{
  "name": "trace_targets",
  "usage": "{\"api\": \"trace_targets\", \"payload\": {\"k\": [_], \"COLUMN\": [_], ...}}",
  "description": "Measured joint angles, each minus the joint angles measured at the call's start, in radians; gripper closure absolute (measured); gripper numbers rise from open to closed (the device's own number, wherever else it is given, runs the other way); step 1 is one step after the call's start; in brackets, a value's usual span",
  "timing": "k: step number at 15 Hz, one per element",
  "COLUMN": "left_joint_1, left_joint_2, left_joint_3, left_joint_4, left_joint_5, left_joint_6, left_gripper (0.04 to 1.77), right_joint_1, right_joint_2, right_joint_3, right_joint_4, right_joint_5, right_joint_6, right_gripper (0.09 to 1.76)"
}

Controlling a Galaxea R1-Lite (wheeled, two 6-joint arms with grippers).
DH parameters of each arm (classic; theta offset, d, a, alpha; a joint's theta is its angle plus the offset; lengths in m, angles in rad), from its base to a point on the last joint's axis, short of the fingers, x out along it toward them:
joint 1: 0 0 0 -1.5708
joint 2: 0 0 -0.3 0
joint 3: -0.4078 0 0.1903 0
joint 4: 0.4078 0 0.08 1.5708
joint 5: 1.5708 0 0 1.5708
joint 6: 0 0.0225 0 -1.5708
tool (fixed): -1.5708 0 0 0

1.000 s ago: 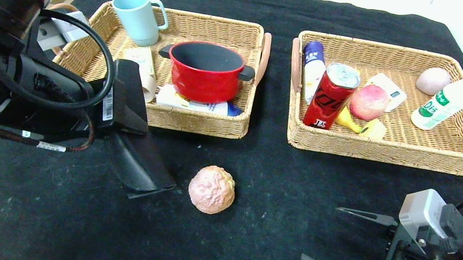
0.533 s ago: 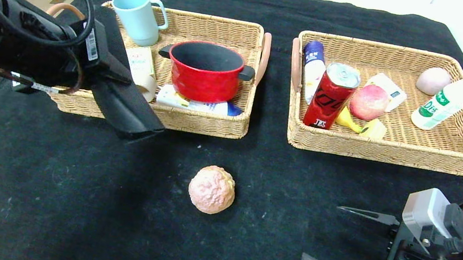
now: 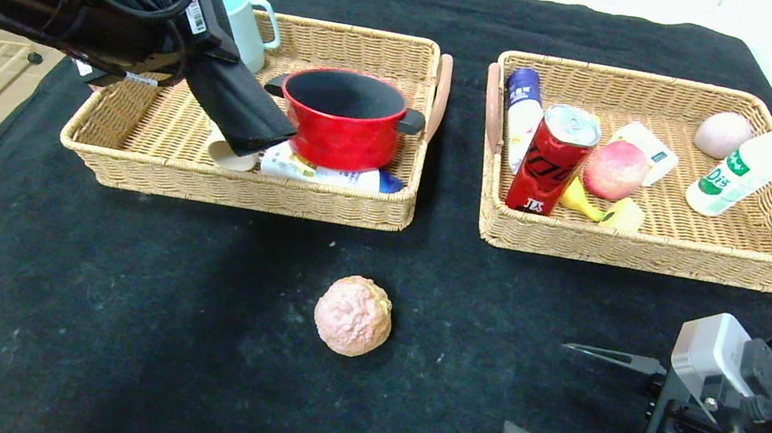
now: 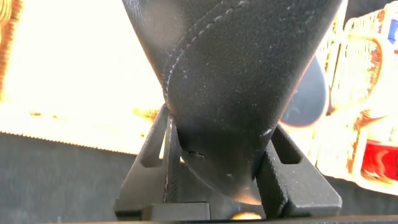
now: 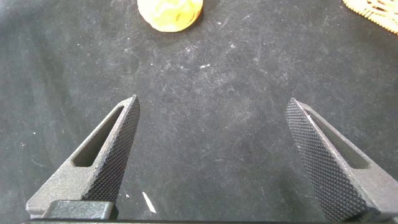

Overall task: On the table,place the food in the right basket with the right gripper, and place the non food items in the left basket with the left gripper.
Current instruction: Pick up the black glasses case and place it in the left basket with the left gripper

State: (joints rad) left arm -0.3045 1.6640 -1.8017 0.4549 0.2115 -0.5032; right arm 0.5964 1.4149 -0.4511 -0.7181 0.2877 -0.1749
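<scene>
Carried from the table front, the black leather pouch [image 3: 237, 104] hangs over the left basket [image 3: 132, 153], clamped in the left gripper [image 4: 217, 171]; the right gripper [image 3: 583, 414] rests spread wide.

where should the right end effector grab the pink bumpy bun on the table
Probably across the widest middle of the round pink bumpy bun, coming down from above. It sits alone on the black tablecloth with free space on every side, and its domed top offers no edge. The right end effector is open, wide enough to straddle it.

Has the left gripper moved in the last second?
Yes. The left gripper, shut on the black pouch, has travelled from the bare table in front up over the left basket, beside the red pot.
</scene>
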Motion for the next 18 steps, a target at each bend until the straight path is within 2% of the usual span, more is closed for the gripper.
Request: {"api": "trace_targets", "payload": {"k": [4,7,11,12,15,18], "left_joint_1": [0.011,0.041,0.067,0.069,0.072,0.073], "left_joint_2": [0.011,0.015,0.032,0.037,0.047,0.05], "left_joint_3": [0.003,0.007,0.011,0.012,0.017,0.019], "left_joint_4": [-0.046,-0.078,-0.094,-0.094,-0.095,-0.094], "left_joint_5": [0.017,0.023,0.038,0.043,0.04,0.041], "left_joint_6": [0.05,0.08,0.086,0.085,0.08,0.081], "left_gripper": [1.08,1.09,1.09,1.06,0.75,0.54], "right_joint_1": [0.0,0.0,0.0,0.0,0.0,0.0], "right_joint_2": [0.0,0.0,0.0,0.0,0.0,0.0], "right_joint_3": [0.0,0.002,0.002,0.002,0.002,0.001], "right_joint_4": [0.0,0.0,0.0,0.0,0.0,-0.007], "right_joint_5": [0.0,0.0,0.0,0.0,0.0,0.0], "right_joint_6": [0.0,0.0,0.0,0.0,0.0,0.0], "right_gripper": [0.14,0.14,0.14,0.14,0.14,0.14]}}
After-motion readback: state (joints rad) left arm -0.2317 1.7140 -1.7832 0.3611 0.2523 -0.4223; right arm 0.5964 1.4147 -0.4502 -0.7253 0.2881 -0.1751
